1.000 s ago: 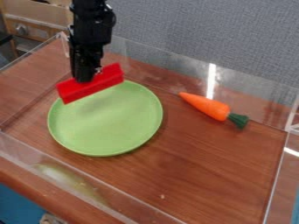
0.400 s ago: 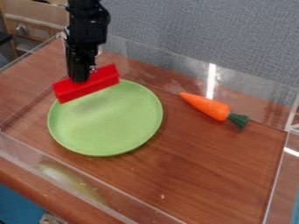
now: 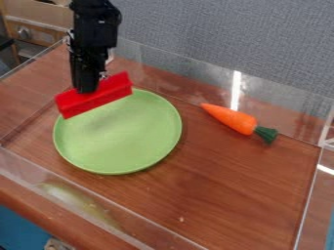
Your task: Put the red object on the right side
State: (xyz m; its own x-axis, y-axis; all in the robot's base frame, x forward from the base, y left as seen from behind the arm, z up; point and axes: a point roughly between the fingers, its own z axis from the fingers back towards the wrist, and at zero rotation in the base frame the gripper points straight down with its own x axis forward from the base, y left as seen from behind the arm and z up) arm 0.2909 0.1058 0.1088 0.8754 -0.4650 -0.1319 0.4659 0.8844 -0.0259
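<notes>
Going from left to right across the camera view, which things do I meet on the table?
red block held in the hand → green plate → toy carrot

One raised camera looks obliquely down across the wooden table (image 3: 222, 186).

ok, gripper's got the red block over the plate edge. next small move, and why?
Probably carry it right across the picture, past the plate. The black gripper is shut on the bright red rectangular block, held tilted above the left rim of the round green plate. The bare wooden tabletop in front of the orange toy carrot looks free.
</notes>
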